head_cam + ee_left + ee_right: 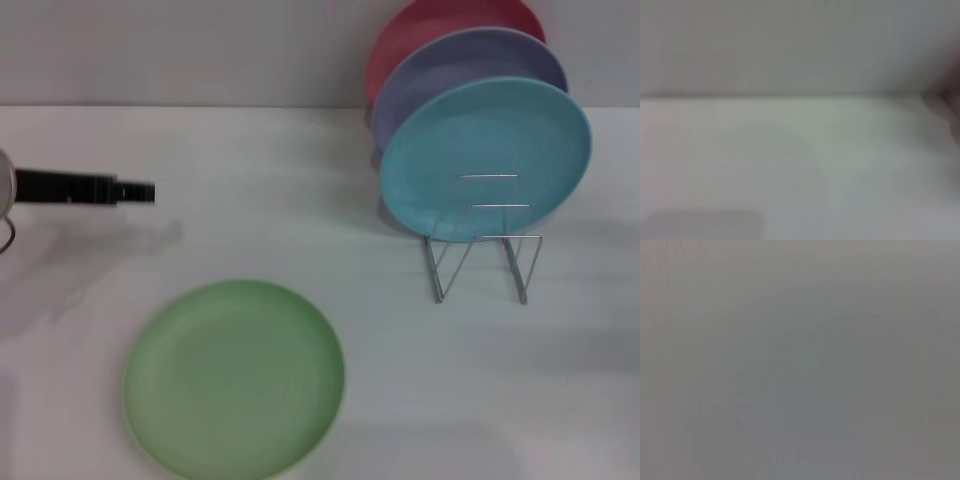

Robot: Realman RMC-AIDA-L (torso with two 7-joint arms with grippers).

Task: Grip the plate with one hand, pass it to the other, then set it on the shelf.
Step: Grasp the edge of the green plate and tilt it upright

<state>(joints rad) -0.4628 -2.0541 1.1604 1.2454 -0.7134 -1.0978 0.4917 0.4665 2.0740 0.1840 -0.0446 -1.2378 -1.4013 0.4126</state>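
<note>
Your left gripper (135,192) hovered over the table (300,180), reaching in from the table's left edge, well apart from the plate (234,378). You saw it as one dark bar pointing toward the shelf (482,240); whether the jaws stood apart or together could not be told from any view.

The plate lay flat on the table, face up, nearer the robot than the left gripper and toward the shelf side of it — so from the jaws the plate sat down and inward, nothing between them. Being round, it had no long axis; any stretch of rim would serve, and the rim closest to the gripper was the far-left arc.

Your right gripper was not in view. Its wrist camera showed only a plain grey field. On that evidence the left arm was judged the nearer one, and the likely one to make the first grip.

The shelf stood beyond the plate, to its right and well apart. It already held a turquoise plate (485,155) leaning on edge in the wires, a lavender plate (440,65) behind that, and a pink plate (400,35) at the back. Front loops of the shelf looked unoccupied.

Judgement: task not yet begun — the plate untouched, first approach pending. A flat rim on a flat table leaves little to bite, so expect a shallow, careful entry.
</note>
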